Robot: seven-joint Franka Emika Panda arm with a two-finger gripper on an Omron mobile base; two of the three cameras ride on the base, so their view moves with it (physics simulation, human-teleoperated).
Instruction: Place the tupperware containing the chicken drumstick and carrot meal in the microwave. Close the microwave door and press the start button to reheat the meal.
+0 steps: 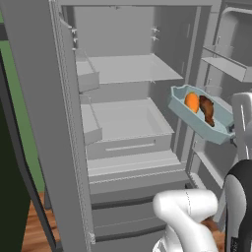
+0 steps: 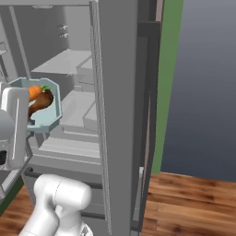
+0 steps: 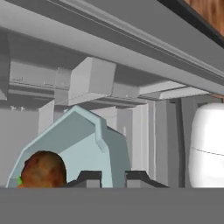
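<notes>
The tupperware [image 1: 222, 120] [image 2: 53, 110] [image 3: 83, 140], a pale blue-grey tray, hangs tilted in the air in front of an open fridge. In it lie the orange carrot [image 1: 192, 102] [image 2: 34, 91] and the dark brown chicken drumstick [image 1: 207, 110] [image 2: 40, 102] [image 3: 43, 169]. My gripper [image 1: 232, 132] [image 2: 28, 122] [image 3: 113, 177] is shut on the tray's near rim, with the white hand just behind it. The microwave and its door are out of view.
The fridge interior [image 1: 130, 118] has grey shelves and drawers. Its left door [image 1: 44, 123] stands wide open, and the right door's bins [image 1: 231, 66] are just behind the tray. Another fridge door [image 2: 120, 115] stands edge-on right of the hand. Wooden floor [image 2: 193, 203] lies below.
</notes>
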